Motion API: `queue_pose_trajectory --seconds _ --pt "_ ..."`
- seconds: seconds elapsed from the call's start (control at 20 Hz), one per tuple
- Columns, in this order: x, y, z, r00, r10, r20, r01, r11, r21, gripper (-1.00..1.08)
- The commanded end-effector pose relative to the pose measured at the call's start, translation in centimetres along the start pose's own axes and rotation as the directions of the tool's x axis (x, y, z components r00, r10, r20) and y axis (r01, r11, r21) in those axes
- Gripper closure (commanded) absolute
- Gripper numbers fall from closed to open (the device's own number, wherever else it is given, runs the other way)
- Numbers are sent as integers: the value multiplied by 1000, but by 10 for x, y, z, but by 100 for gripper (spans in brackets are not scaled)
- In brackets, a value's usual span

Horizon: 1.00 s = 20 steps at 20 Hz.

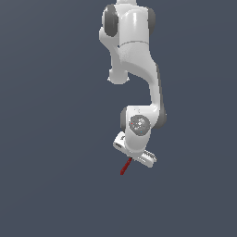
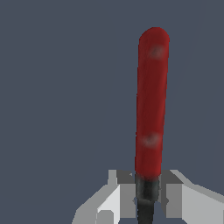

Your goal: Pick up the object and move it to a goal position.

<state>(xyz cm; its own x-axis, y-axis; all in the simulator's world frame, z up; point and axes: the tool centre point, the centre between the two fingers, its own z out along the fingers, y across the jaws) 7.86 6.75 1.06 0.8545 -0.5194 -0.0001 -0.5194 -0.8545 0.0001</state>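
The object is a thin tool with a long red handle and a black shaft. My gripper is shut on the black shaft, with a finger pressed against each side of it. The red handle sticks out well beyond the fingertips. In the exterior view the object hangs as a short red stick, slanting down toward the exterior view's left from under the white hand. The gripper's fingers are hidden behind the hand there. The tool's head is hidden between the fingers.
The white arm comes down from the top of the exterior view to the hand. Around it is only a flat dark grey-blue background, with no other object or edge in sight.
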Motion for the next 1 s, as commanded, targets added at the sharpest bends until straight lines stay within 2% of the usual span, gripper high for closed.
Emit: queue_pose_trajectory --seconds 0.0,0.5,0.95 --pt "0 0 0 1000 -1 0 1 1000 0 108" --pt "-3 1 -2 1000 0 0 0 1000 0 108" --pt "-23 7 -17 1000 0 0 0 1000 0 108"
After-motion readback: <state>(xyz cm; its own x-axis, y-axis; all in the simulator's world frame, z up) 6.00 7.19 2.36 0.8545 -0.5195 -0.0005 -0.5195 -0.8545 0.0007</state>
